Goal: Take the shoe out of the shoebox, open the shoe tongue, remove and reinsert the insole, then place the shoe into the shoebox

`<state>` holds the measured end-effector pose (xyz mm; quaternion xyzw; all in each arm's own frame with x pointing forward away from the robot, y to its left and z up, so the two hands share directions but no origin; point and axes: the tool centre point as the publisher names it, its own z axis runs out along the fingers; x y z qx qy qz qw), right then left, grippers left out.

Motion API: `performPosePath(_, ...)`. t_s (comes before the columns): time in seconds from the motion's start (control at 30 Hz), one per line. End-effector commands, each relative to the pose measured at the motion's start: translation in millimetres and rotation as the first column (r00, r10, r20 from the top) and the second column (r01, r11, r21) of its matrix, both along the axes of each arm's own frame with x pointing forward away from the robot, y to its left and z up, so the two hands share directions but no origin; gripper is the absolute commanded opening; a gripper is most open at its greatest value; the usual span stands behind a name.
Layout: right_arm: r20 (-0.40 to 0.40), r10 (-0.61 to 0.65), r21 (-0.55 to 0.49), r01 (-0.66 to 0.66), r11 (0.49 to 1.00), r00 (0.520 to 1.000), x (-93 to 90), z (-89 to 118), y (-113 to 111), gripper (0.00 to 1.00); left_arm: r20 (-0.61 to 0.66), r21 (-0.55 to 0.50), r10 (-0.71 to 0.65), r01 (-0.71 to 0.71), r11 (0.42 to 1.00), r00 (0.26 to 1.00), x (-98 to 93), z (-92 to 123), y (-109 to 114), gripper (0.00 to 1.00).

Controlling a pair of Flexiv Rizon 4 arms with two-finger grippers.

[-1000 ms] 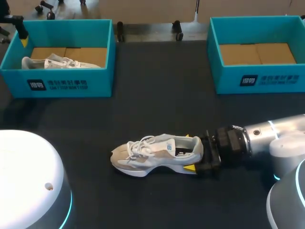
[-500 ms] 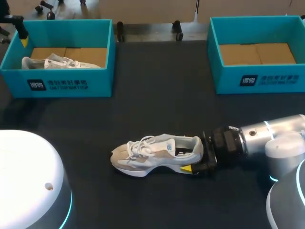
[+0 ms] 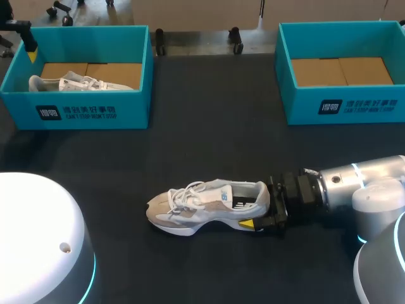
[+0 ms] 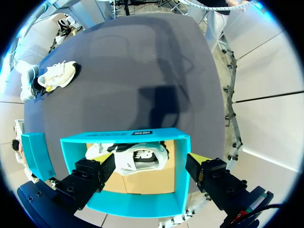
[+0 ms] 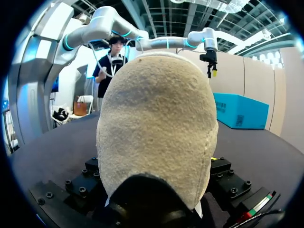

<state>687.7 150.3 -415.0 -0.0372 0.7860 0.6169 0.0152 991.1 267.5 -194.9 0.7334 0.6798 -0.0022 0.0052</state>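
Note:
A white and beige shoe lies on its sole in the middle of the black table, toe to the left. My right gripper is at its heel, and in the right wrist view the beige heel fills the space straight ahead of the gripper. My left gripper hangs open over the far left corner of the left shoebox. In the left wrist view its fingers stand wide apart above that box, touching nothing.
A second white shoe lies inside the left shoebox. A teal shoebox with only a cardboard floor stands at the far right. White robot bases sit at the near left and near right corners.
My right gripper has slid left, further onto the shoe's heel, and its far yellow tip is now hidden behind the heel. The left arm has not moved.

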Motion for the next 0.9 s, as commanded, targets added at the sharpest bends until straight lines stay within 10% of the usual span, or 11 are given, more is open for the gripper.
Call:
performPosePath(0.03, 0.000, 0.000, -0.005, 0.000, 1.000, 1.000, -1.0, 1.4, 1.6, 0.00, 0.002, 0.002, -0.001, 0.001, 1.000, 1.000, -1.2, 0.4, 0.4, 1.00)
performPosePath(0.23, 0.000, 0.000, -0.005, 0.000, 1.000, 1.000, -1.0, 1.4, 1.6, 0.00, 0.105, 0.069, 0.179, -0.187, 0.980, 0.978, -42.9, 17.3, -29.9, 1.00)
performPosePath(0.43, 0.000, 0.000, -0.005, 0.000, 1.000, 1.000, -1.0, 1.4, 1.6, 0.00, 0.094, 0.002, 0.688, -0.691, 0.723, 0.720, -113.2, 18.7, -64.9, 1.00)
performPosePath(0.9, 0.000, 0.000, -0.005, 0.000, 1.000, 1.000, -1.0, 1.4, 1.6, 0.00, 0.094, 0.002, 0.688, -0.691, 0.723, 0.720, -113.2, 18.7, -64.9, 1.00)
